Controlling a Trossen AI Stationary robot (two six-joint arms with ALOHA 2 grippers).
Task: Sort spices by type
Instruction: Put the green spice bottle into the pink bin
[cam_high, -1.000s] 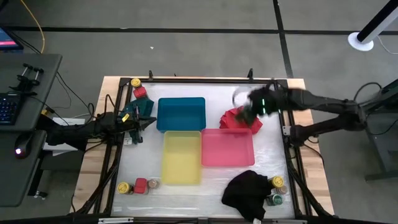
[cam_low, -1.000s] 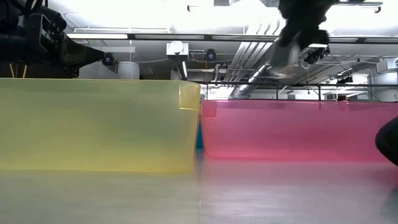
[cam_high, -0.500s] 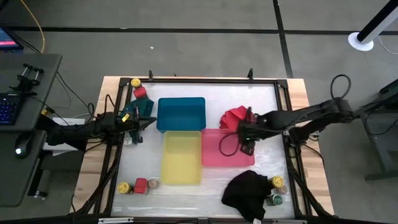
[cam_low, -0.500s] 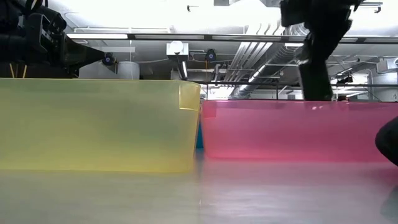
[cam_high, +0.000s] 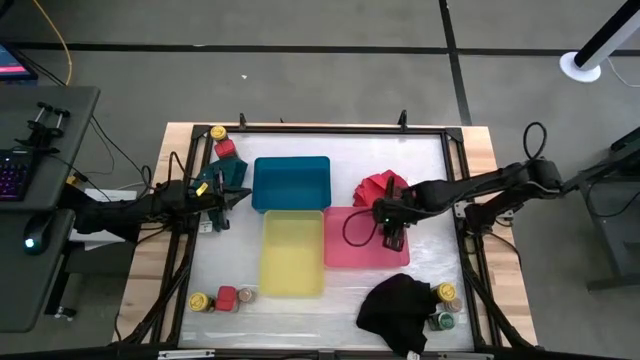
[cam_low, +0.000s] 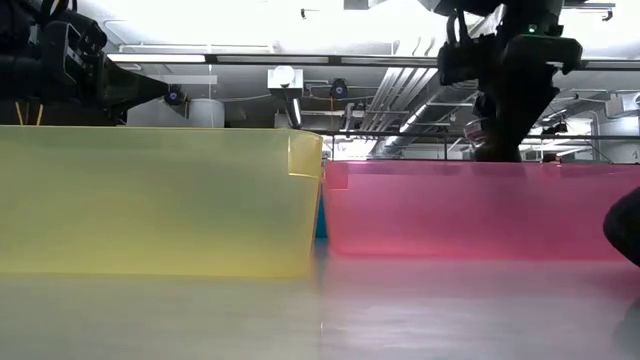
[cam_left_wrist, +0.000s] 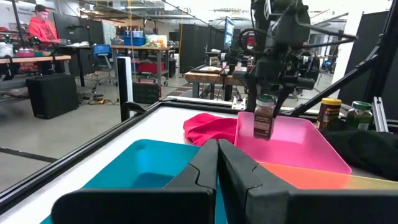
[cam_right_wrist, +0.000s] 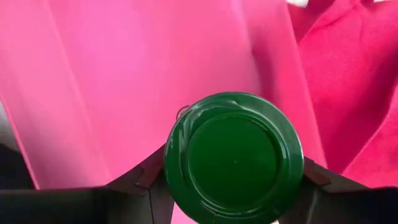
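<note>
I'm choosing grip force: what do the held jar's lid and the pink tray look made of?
Green lid: likely glossy plastic, with a moulded ring and soft sheen. Pink tray: seemingly translucent plastic, since light glows through its wall. The right gripper holds the jar over it.

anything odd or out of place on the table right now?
Two crumpled cloths lie among the sorting items: a red cloth bunched against the pink tray's far edge, and a black cloth heaped beside the jars at the near right corner. Nothing looks spilled or tipped.

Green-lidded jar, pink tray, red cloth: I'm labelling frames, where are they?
green-lidded jar (cam_right_wrist: 233, 152), right wrist view, lid centre.
pink tray (cam_left_wrist: 305, 140), left wrist view, bare floor.
red cloth (cam_high: 378, 186), high view, middle.
</note>
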